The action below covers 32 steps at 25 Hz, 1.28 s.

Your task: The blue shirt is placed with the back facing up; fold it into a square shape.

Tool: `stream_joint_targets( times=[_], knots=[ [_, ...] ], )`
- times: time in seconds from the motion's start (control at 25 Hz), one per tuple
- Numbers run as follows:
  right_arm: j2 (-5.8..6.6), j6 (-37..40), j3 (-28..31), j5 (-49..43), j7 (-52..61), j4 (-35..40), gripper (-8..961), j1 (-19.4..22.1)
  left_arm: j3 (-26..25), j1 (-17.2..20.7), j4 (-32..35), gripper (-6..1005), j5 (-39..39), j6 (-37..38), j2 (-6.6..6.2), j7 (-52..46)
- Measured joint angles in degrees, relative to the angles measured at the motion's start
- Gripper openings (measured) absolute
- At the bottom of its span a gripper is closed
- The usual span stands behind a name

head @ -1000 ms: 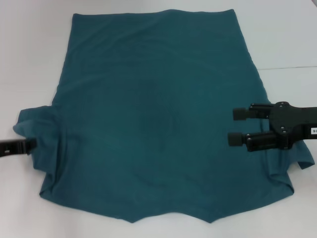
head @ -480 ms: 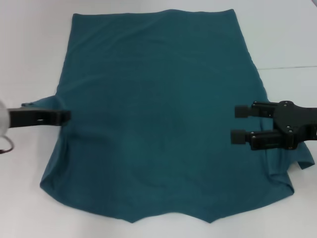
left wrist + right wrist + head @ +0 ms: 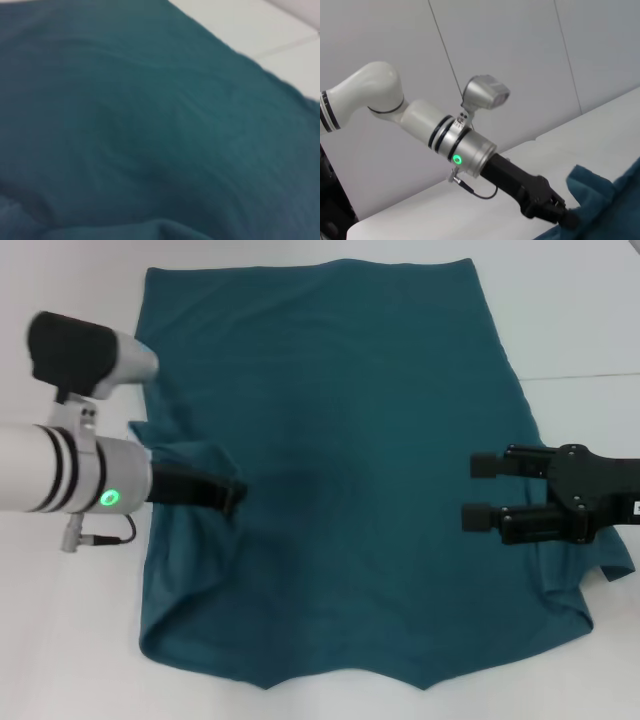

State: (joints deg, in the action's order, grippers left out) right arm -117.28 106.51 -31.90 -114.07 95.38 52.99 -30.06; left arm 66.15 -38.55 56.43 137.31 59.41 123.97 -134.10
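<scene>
The blue shirt (image 3: 340, 390) lies spread on the white table (image 3: 60, 640), plain side up, and fills the left wrist view (image 3: 150, 125). My left gripper (image 3: 235, 495) is shut on the shirt's left sleeve, holding it over the shirt's body left of centre, so the left side is folded inward. The right wrist view shows that same left gripper (image 3: 560, 212) pinching a raised peak of the cloth (image 3: 600, 195). My right gripper (image 3: 480, 492) hovers open over the shirt's right side, fingers pointing toward the centre, with nothing between them.
White table surrounds the shirt on all sides, with a thin seam line (image 3: 590, 375) at the right. The left arm's white forearm (image 3: 60, 470) reaches in from the left edge. A pale wall (image 3: 520, 50) stands behind the table.
The left gripper has travelled right from the table's left edge, pulling the left sleeve and side of the shirt inward over the body. The right gripper has stayed in place.
</scene>
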Motion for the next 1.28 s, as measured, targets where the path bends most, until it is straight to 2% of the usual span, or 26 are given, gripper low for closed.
stream_joint_targets(
  times=[0.32, 0.76, 0.88, 0.96, 1.28],
  knots=[
    [0.01, -0.1, 0.0, 0.0, -0.1, 0.0, 942, 0.0, 2.0, 0.8, -1.0, 41, 2.2, -3.0, 0.16, -2.0],
    [-0.16, 0.0, 0.0, 0.0, 0.0, 0.0, 941, -0.1, -0.4, 3.7, 1.5, 490, 4.5, -3.1, -0.01, -1.9],
    [-0.24, -0.1, 0.0, 0.0, 0.1, 0.0, 941, 0.0, -2.0, 5.1, 3.3, 766, 4.9, -2.0, 0.04, -1.9],
    [-0.20, -0.1, 0.0, 0.0, 0.1, 0.1, 941, 0.1, -3.4, 6.7, 6.4, 792, 4.8, 0.5, 0.10, -1.9],
    [0.55, -0.2, 0.1, 0.0, 0.5, 0.4, 942, -0.1, -7.7, 9.2, 11.6, 896, 3.4, 10.8, 0.21, -0.2]
  ],
)
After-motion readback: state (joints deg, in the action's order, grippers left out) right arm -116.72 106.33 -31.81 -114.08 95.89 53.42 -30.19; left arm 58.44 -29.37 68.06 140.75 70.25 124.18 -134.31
